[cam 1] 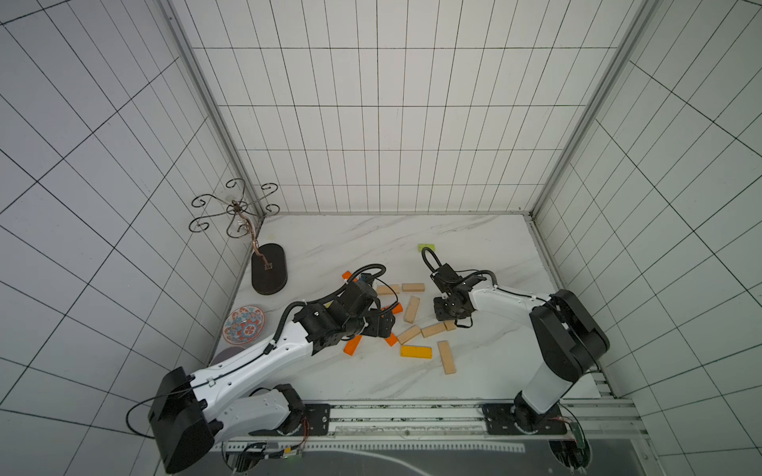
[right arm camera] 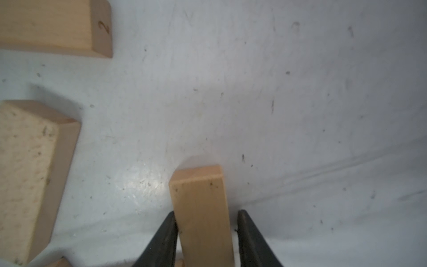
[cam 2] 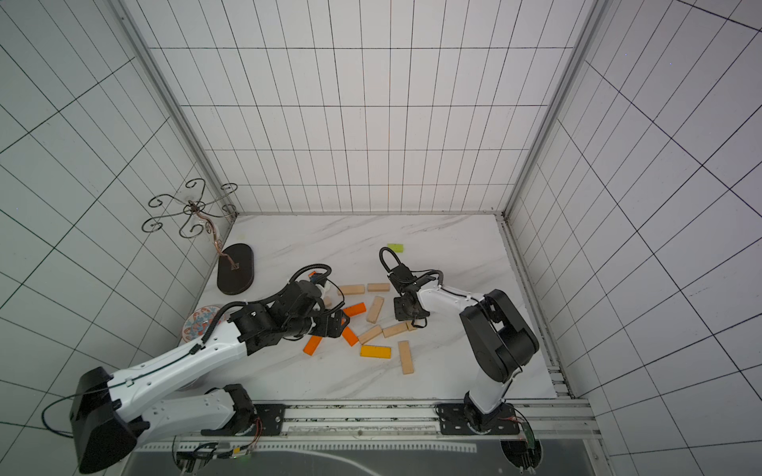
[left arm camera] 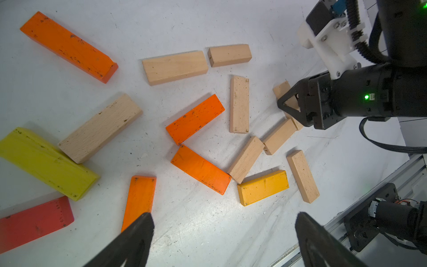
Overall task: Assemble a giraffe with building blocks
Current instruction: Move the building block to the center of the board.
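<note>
Table [cam 1: 486, 255], contents by position.
- Stand base [cam 1: 269, 268]: back left, near the corner.
- Plate [cam 1: 244, 324]: in front of the stand base, at the left edge.
- Building blocks [cam 1: 412, 309]: lying flat across the middle, between the two arms.
- Rear-left block [cam 1: 388, 289] and rear-right block [cam 1: 413, 287]: end to end at the back of the scatter.
- Front-left block [cam 1: 415, 351] and front-right block [cam 1: 447, 357]: frontmost, near each other.
- Lone block [cam 1: 426, 247]: well behind the rest.
- Left gripper [left arm camera: 224, 222]: over the scatter's left part.
- Right gripper [right arm camera: 206, 213]: at its right edge, straddling the end block [right arm camera: 198, 196].
</note>
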